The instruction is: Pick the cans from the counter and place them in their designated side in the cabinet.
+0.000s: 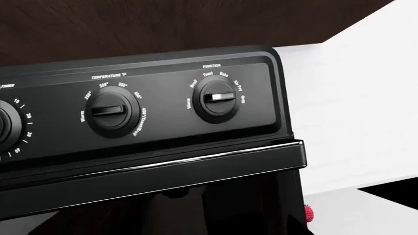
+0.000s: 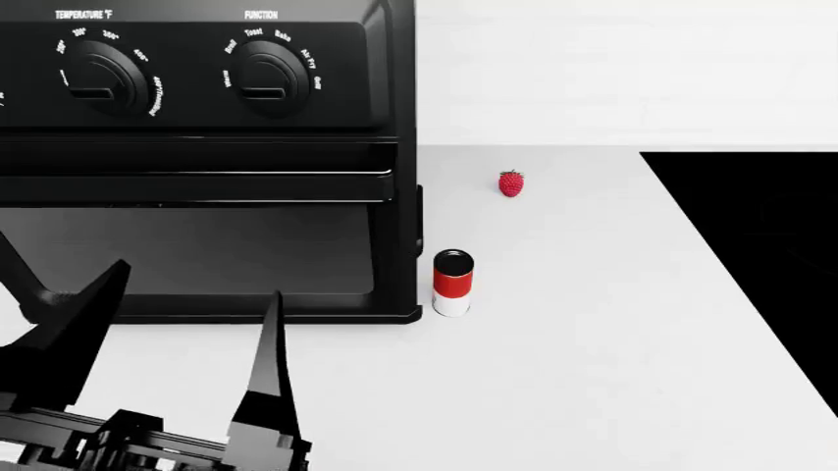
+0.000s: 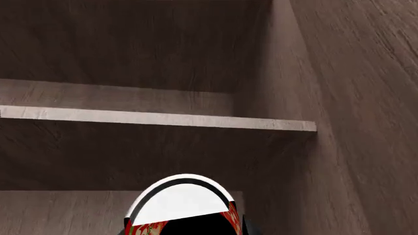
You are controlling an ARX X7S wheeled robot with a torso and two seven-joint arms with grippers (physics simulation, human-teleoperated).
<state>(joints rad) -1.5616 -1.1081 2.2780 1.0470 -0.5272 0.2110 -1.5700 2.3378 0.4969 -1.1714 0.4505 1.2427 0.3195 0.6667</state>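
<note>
The slim red-over-white can (image 2: pixel 452 283) with a dark top stands upright on the white counter (image 2: pixel 590 373), just right of the oven's front corner. My left gripper (image 2: pixel 171 343) is open and empty, low over the counter in front of the oven and left of this can. The wide red can (image 3: pixel 183 205), with its silver lid toward the camera, fills the bottom of the right wrist view, inside a wooden cabinet. My right gripper (image 3: pixel 189 229) shows only as dark shapes around that can and appears shut on it. It is out of the head view.
A black toaster oven (image 2: pixel 196 147) with dials stands at the back left; it also fills the left wrist view (image 1: pixel 150 122). A small strawberry (image 2: pixel 511 183) lies behind the slim can. The black cooktop (image 2: pixel 772 245) is at the right. A cabinet shelf (image 3: pixel 156 118) crosses above the wide can.
</note>
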